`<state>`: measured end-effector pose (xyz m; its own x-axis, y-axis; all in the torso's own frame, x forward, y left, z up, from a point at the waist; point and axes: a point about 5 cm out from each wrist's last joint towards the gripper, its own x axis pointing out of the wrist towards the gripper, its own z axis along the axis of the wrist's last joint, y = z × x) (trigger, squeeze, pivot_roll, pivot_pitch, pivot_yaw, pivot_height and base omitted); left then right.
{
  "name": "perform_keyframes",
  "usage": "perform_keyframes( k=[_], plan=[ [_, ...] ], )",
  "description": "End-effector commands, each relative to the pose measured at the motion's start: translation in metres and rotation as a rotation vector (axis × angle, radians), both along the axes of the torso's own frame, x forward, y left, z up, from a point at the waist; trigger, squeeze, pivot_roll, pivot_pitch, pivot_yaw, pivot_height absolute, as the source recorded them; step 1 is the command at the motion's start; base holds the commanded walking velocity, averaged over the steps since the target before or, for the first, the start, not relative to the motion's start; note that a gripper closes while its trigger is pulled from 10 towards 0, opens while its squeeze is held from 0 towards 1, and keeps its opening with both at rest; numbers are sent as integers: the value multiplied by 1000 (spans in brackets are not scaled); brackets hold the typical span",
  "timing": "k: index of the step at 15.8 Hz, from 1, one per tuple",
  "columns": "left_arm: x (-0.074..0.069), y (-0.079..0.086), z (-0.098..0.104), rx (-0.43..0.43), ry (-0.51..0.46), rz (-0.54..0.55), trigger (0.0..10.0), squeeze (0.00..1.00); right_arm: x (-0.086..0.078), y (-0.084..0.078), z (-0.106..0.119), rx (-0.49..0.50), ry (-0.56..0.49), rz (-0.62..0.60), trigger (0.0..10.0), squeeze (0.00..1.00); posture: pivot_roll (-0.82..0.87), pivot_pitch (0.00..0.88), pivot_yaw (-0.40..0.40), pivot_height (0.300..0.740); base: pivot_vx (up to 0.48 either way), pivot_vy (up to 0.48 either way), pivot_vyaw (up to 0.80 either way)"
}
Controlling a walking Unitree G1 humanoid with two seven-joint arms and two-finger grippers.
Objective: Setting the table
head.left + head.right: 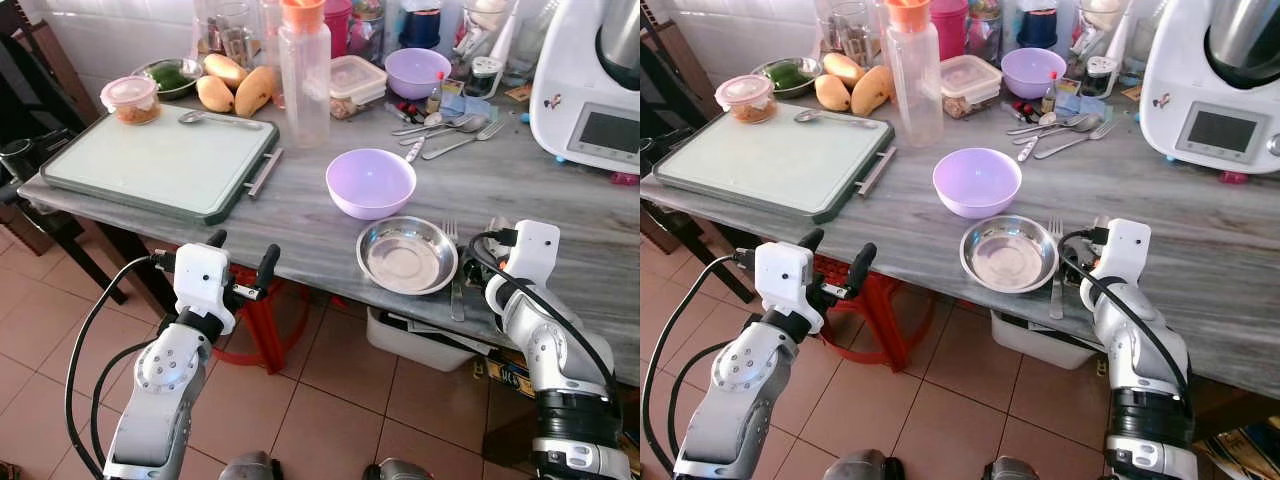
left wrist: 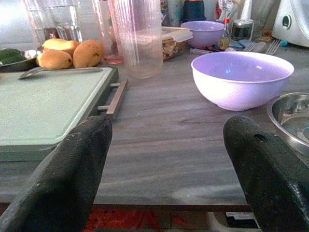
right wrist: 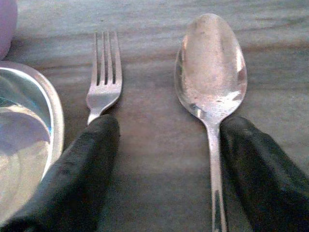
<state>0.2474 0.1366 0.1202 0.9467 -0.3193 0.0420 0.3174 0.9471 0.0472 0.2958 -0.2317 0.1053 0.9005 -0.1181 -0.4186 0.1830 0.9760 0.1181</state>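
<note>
- Our right gripper point(image 3: 164, 169) rests low on the worktop point(image 1: 300, 215), jaws released, straddling the spoon point(image 3: 211, 82); fork point(image 3: 104, 77) just beside the steel bowl point(image 1: 407, 256)
- Our left gripper point(image 1: 243, 268) hovers off the worktop's edge, jaws released

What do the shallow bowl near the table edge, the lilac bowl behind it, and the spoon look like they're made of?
Shallow bowl: likely stainless steel, shiny and mirror-like. Lilac bowl: probably plastic or melamine, opaque with a soft sheen. Spoon: metal, likely steel, bright but slightly smudged.
</note>
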Motion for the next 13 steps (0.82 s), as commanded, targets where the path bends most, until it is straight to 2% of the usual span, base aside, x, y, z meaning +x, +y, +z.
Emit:
perform_keyframes(
  k=[1,7,13],
  plan=[
    [1,0,-1,13,2,4,10000,0,-8,-7,-10,-11,59,-38,10000,1000,11,18,63,740,0,0,0],
    [3,-1,-1,11,-4,2,10000,0,-11,-10,-1,-55,33,-47,10000,1000,8,11,61,740,0,0,0],
    [3,-1,-2,9,-5,2,10000,0,-25,-13,7,-99,-14,-85,10000,1000,-1,10,62,740,0,0,0]
  ],
)
